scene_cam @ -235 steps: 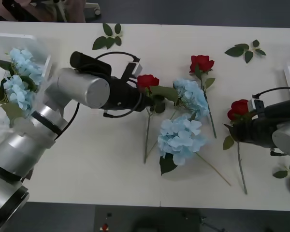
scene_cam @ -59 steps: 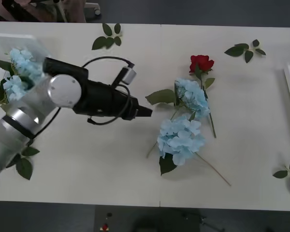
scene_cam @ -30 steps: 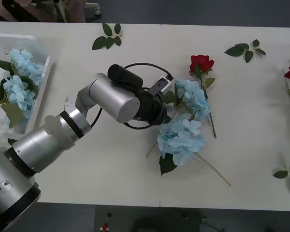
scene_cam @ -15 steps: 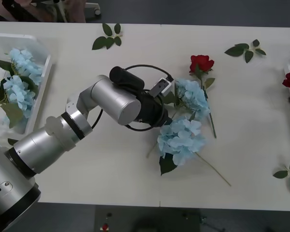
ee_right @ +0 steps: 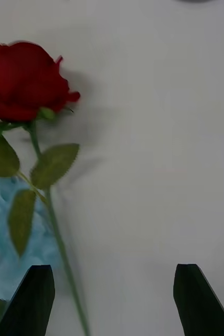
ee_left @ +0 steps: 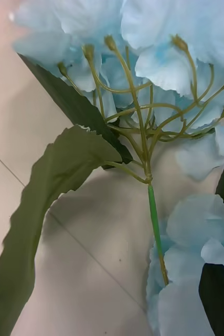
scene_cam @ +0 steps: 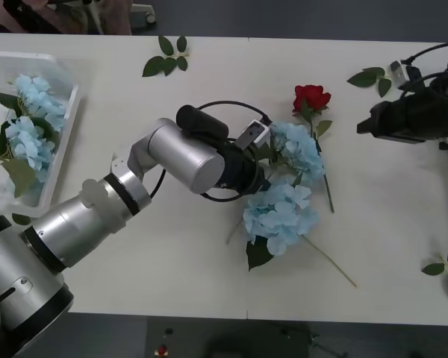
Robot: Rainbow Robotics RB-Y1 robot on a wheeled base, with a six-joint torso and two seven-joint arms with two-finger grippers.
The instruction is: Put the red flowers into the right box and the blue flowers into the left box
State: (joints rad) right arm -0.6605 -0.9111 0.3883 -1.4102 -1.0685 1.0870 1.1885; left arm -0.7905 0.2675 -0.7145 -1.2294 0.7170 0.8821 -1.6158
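If left gripper (scene_cam: 263,165) closes: open jaws straddle blue flowers (ee_left: 143,79) stem, leaf snags.
Right gripper (ee_right: 112,299): open, empty, beside rose (ee_right: 25,81).

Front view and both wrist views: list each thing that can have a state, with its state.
Red flower: lying on the table, not gripped.
Blue flowers on the table: two, lying, ungripped.
Blue flowers in the left box: lying inside.
Left gripper: at the upper blue flower's stem, open.
Right gripper: above the table right of the red flower, open, empty.
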